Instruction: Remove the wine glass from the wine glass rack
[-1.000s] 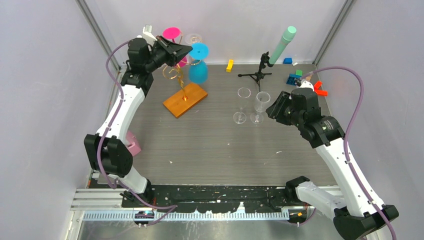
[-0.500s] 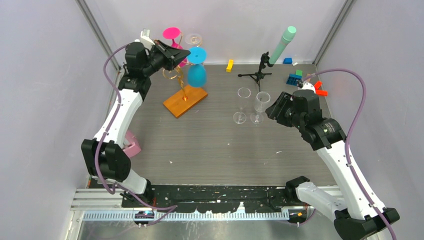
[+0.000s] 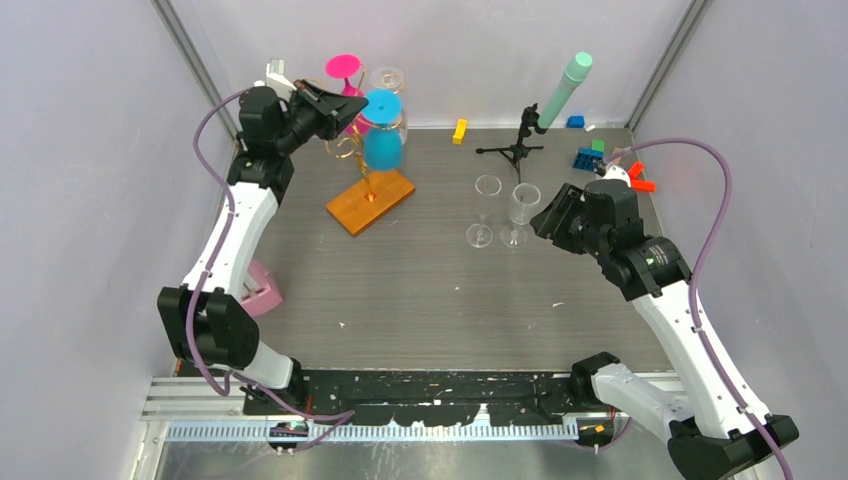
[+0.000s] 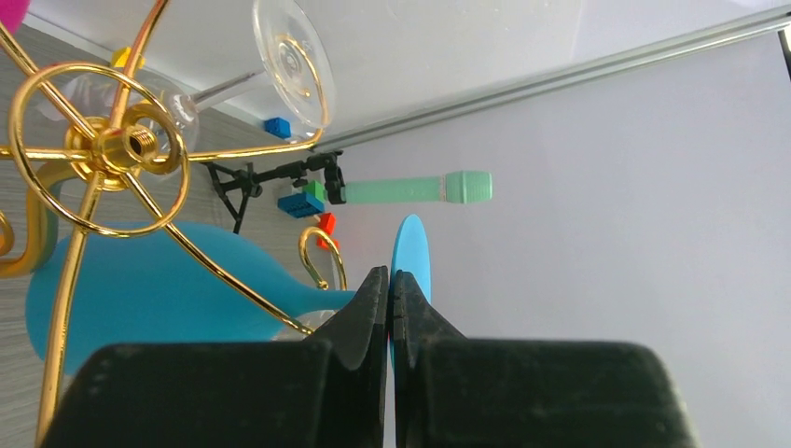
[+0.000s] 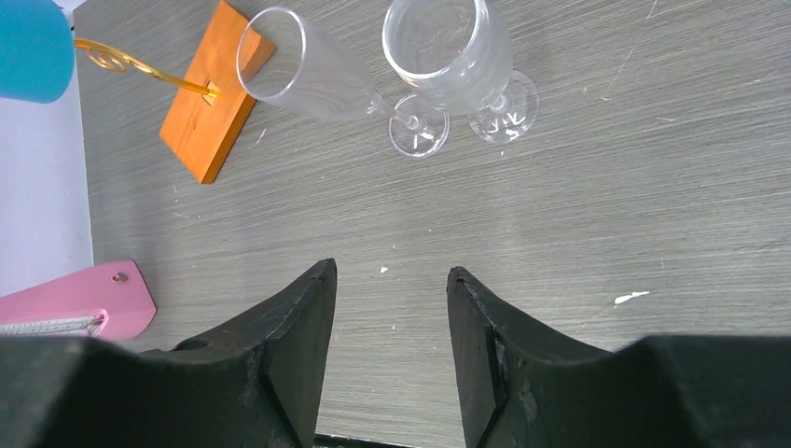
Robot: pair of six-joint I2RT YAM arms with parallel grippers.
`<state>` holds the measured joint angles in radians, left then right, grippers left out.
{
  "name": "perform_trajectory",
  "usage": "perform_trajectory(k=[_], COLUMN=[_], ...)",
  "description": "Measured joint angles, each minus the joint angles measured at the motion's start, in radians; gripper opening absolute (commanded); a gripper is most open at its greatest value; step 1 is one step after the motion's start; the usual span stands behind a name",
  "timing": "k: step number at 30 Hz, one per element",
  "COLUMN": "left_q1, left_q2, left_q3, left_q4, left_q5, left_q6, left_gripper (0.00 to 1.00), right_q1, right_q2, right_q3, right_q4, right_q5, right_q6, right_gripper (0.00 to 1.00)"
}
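Observation:
The gold wire rack (image 3: 350, 150) stands on its orange base (image 3: 370, 200) at the back left; its spiral arms fill the left of the left wrist view (image 4: 103, 149). A blue wine glass (image 3: 382, 142) hangs upside down at the rack, bowl down and foot up. My left gripper (image 3: 357, 107) is shut on the edge of its foot, with the bowl (image 4: 149, 299) to the left. A pink glass (image 3: 343, 67) and a clear glass (image 3: 387, 77) also hang on the rack. My right gripper (image 3: 541, 222) is open and empty above the table (image 5: 390, 275).
Two clear glasses (image 3: 487, 210) (image 3: 520, 208) stand mid-table in front of the right gripper. A black tripod (image 3: 514, 150) holds a green cylinder (image 3: 563, 88) at the back. Coloured bricks (image 3: 592, 155) lie back right, a yellow one (image 3: 459, 130) at the back, and a pink block (image 3: 262, 285) at the left edge.
My left gripper has drawn back to the left, and the blue glass in it has shifted left and a little up at the rack. The right arm has hardly moved.

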<state>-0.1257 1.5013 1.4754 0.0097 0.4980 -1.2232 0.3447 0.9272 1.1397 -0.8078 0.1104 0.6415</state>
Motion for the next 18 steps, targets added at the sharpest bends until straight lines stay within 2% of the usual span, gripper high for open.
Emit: perform_trajectory(k=[18], left_q1=[0.003], left_q2=[0.145], left_q3=[0.099], left_q4=[0.008], left_q5=[-0.053], left_q6=[-0.033], left_gripper=[0.0], right_q1=[0.0], right_q2=[-0.011], right_q3=[-0.001], right_q4=[0.001], right_q5=[0.0], right_q6=[0.001], right_gripper=[0.54])
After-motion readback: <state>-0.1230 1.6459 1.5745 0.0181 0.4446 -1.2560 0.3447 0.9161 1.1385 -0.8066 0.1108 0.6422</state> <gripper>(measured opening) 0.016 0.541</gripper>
